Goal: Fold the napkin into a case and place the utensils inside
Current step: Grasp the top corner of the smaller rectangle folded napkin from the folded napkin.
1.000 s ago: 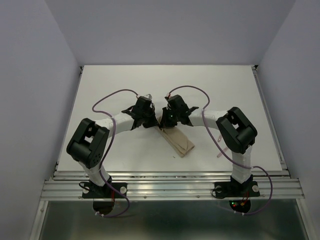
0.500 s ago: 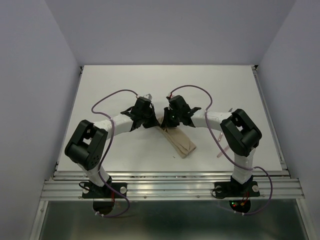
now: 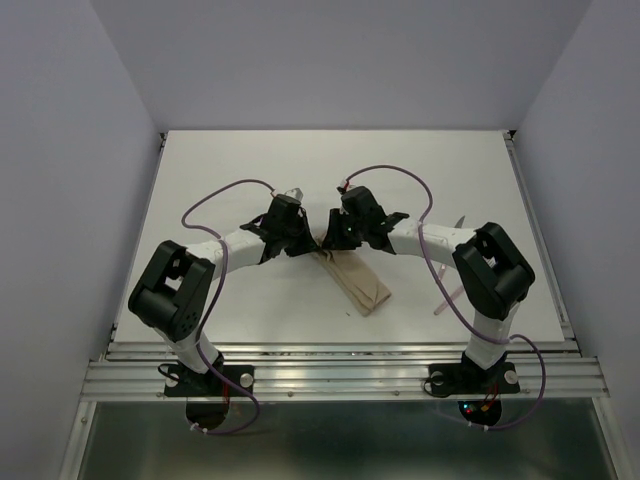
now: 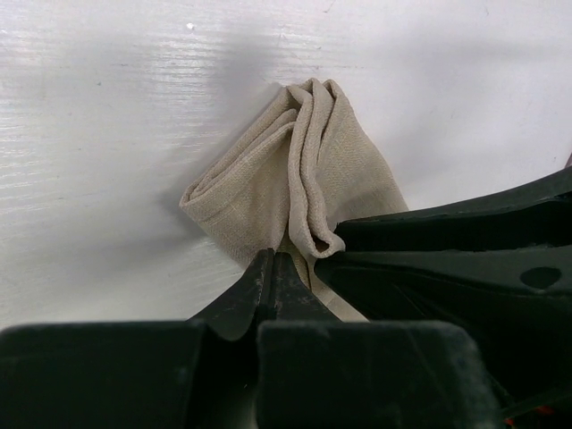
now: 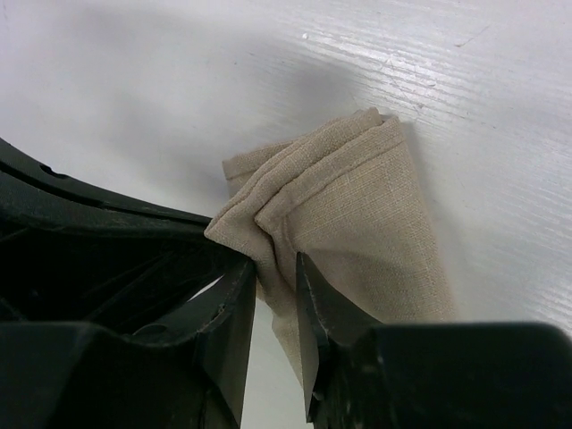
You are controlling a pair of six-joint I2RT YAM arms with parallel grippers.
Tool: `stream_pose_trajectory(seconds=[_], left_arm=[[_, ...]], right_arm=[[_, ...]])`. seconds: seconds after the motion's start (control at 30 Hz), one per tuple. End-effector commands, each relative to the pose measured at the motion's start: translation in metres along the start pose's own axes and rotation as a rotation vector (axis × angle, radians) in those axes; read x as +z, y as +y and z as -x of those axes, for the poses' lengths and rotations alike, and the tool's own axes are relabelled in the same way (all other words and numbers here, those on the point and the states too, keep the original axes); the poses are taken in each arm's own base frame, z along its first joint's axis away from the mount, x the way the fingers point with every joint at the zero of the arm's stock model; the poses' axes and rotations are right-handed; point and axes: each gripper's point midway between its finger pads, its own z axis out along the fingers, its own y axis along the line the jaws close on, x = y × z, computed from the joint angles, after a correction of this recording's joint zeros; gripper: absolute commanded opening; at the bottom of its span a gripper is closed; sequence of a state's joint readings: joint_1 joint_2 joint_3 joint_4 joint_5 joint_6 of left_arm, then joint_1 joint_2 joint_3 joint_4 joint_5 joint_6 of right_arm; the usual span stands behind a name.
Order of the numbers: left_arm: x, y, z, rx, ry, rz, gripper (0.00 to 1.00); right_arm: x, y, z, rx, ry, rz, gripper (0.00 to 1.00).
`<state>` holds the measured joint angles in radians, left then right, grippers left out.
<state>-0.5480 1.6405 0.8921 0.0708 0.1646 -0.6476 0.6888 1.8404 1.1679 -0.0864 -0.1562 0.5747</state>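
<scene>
White tabletop (image 3: pixel 250 180) carries the beige case (image 3: pixel 362 287), a narrow folded oblong near its middle. Both grippers meet at the case's far end. The right gripper (image 5: pixel 277 279) has a raised fold between its parted fingers. The left gripper (image 4: pixel 271 268) has its fingers pressed together, tips touching the cloth's edge. Pinkish utensils (image 3: pixel 447 301) lie right of the case, partly hidden by the right arm.

One folded napkin (image 3: pixel 358 282) on one bench (image 3: pixel 230 170). Two arms (image 3: pixel 232 243), two pincers: left pincer (image 3: pixel 304 241), right pincer (image 3: pixel 329 238). Two pinkish slivers of utensils (image 3: pixel 446 302) at right; exact count unclear.
</scene>
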Motion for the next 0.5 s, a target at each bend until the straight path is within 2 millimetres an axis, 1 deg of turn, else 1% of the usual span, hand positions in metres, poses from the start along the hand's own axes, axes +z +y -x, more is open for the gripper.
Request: stream_pose_trajectory(seconds=[0.0, 0.07, 0.1, 0.23, 0.33, 0.43, 0.47], left_arm=[[-0.011, -0.013, 0.013, 0.024, -0.053, -0.050, 0.00], [-0.011, -0.014, 0.014, 0.025, -0.054, -0.051, 0.00], [-0.011, -0.014, 0.014, 0.025, -0.055, -0.052, 0.00], [-0.013, -0.015, 0.015, 0.025, -0.060, -0.056, 0.00], [-0.013, -0.017, 0.017, 0.025, -0.062, -0.060, 0.00], [-0.013, -0.019, 0.017, 0.024, -0.061, -0.067, 0.00], [-0.014, -0.020, 0.018, 0.022, -0.062, -0.068, 0.00]], right_arm=[[-0.010, 0.010, 0.010, -0.009, -0.037, 0.016, 0.31], [-0.009, 0.008, 0.007, -0.008, -0.031, 0.010, 0.25], [-0.007, 0.006, 0.005, -0.007, -0.025, 0.004, 0.20], [0.001, 0.001, -0.003, 0.006, -0.002, -0.003, 0.11], [0.007, 0.000, -0.006, 0.012, 0.005, 0.005, 0.06], [0.015, -0.005, -0.012, 0.016, 0.027, -0.008, 0.01], [0.021, -0.010, -0.018, 0.021, 0.046, -0.020, 0.01]])
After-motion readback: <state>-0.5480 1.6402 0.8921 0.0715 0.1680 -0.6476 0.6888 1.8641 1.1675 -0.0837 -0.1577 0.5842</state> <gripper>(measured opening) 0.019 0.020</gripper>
